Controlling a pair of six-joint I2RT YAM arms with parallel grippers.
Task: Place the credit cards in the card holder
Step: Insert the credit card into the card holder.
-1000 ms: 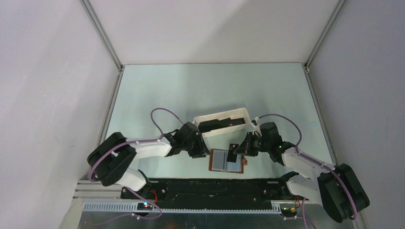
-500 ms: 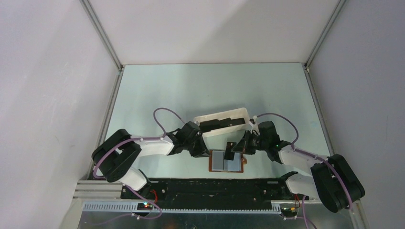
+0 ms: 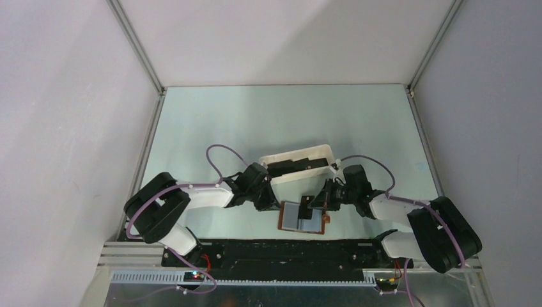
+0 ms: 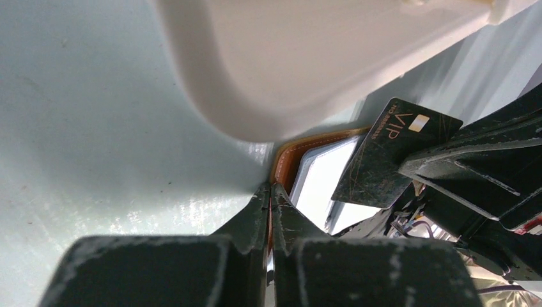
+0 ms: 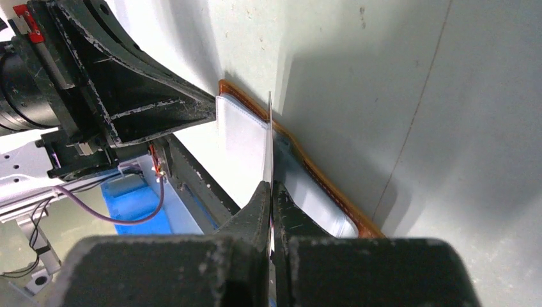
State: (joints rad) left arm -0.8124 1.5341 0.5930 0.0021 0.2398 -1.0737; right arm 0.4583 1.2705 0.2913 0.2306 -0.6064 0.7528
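Left tool [image 4: 270,192] clamps holder [image 4: 287,160] at its 10 o'clock corner to anchor it; right tool [image 5: 270,192] pinches card [image 4: 390,153] edge-on, ready to slot in.

The card holder [image 3: 294,216] is showing tan-brown leather with pale grey-blue pockets. The credit card [image 4: 390,150] is showing black, gold VIP lettering (gold patch at 1 o'clock). The tray [image 3: 294,153] is presenting white.

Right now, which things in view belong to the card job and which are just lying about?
Job:
- brown leather folding card holder, pinched by the left gripper
- black VIP credit card in the right gripper
- stack of further black cards

Lying about:
- white oblong plastic tray holding that stack
- pale green table top
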